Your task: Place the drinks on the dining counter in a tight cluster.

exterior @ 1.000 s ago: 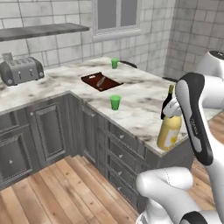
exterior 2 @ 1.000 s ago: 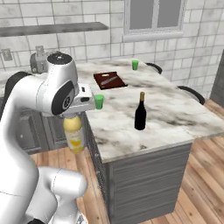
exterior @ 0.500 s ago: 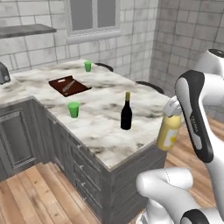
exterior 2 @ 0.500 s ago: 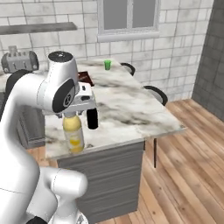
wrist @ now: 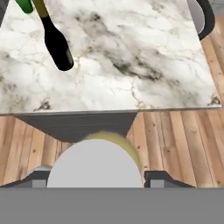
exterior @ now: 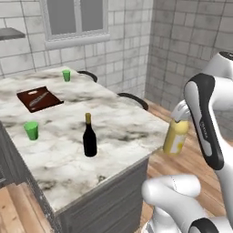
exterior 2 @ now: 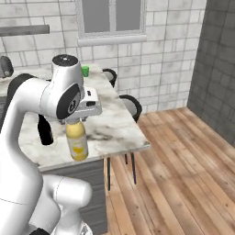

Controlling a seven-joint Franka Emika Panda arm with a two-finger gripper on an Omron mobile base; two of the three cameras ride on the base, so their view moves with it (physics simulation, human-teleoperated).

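While one drink stands in place, a second hangs in the grip beyond the counter edge.
Clenched on the cap end of the squat yellow bottle with pale cap (exterior: 175,137), the two-finger gripper (exterior 2: 81,109) holds it upright in the air, over the wooden floor just off the large white, brown-veined marble dining counter (exterior: 113,132). Alone on that top stands the tall dark wine bottle with gold top (exterior: 89,136). Judged remaining: set the yellow bottle beside it, then bring the third drink.

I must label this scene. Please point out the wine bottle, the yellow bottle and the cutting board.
wine bottle (exterior: 89,143): left base view, dark body.
yellow bottle (exterior: 175,138): left base view, yellow body.
cutting board (exterior: 39,98): left base view, middle.
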